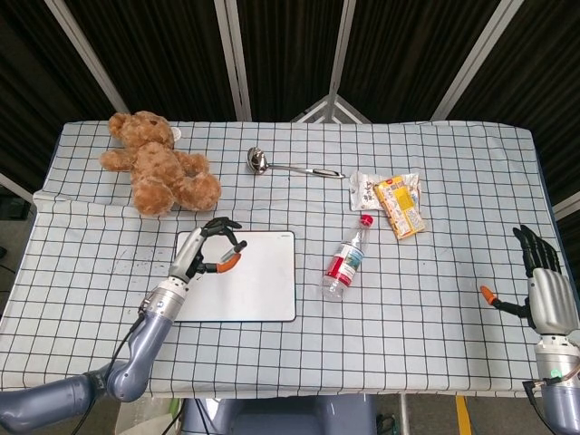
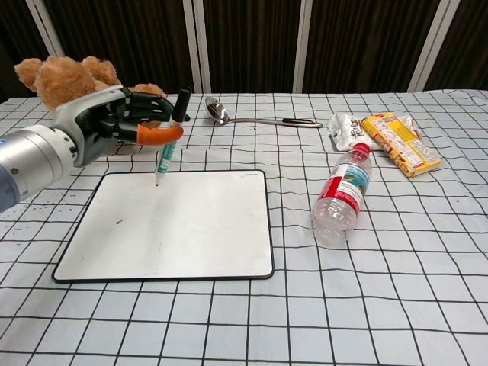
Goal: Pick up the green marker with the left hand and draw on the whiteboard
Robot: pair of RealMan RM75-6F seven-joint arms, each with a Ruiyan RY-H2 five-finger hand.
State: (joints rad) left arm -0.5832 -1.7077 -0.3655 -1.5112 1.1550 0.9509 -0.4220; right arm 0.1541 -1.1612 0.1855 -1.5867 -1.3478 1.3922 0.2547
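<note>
Left hand [image 2: 114,122] grips green marker [image 2: 169,137] — tip over whiteboard [image 2: 198,229]; right hand [image 1: 544,285] spread, holding nothing.

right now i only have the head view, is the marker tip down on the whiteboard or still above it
Observer: In the chest view the green marker stands nearly upright in the left robot hand, tip right at the far edge of the whiteboard. I cannot tell whether it touches.
Operator: any ink on the board
Observer: The chest view shows a short dark dash at the board's left part and a faint line nearer the middle, neither under the tip.
Operator: which end is up
Observer: The black end points up, above the fingers; the green barrel hangs below them.
</note>
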